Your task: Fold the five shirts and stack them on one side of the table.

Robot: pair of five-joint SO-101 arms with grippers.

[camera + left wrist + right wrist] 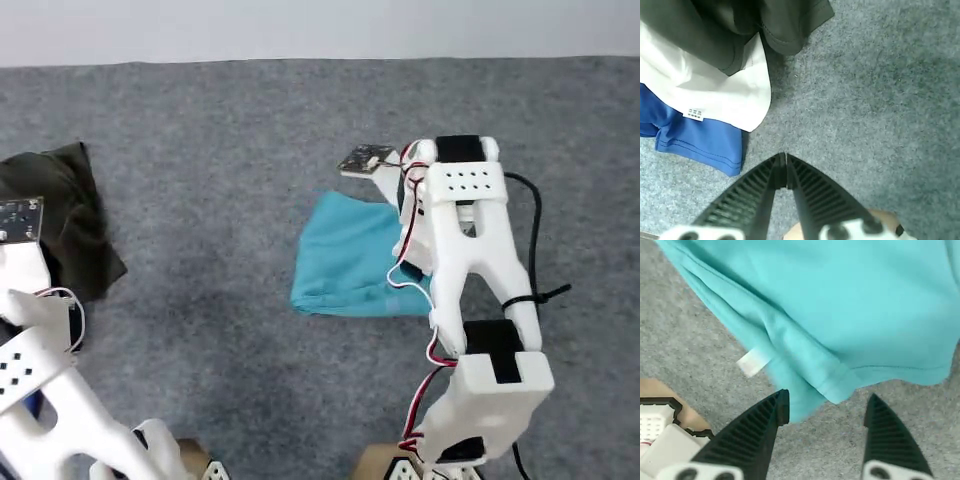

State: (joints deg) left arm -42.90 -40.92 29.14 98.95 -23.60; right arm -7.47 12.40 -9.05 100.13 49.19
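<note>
Grey felt table [200, 120], shirt pile [715, 85] near clenched left gripper [785, 158], released right gripper [827, 400] over teal shirt [840, 300].

Bright, even, diffuse light throughout, casting only faint, soft-edged shadows.

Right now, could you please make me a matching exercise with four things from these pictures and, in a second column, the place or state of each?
Things:
1 turquoise cloth shirt
2 white cloth shirt
3 left gripper
4 right gripper

Places or states:
A open
B shut
C layered between a dark shirt and a blue shirt
D apart from the other shirts

Pairs: 1-D, 2-C, 3-B, 4-A.
</note>
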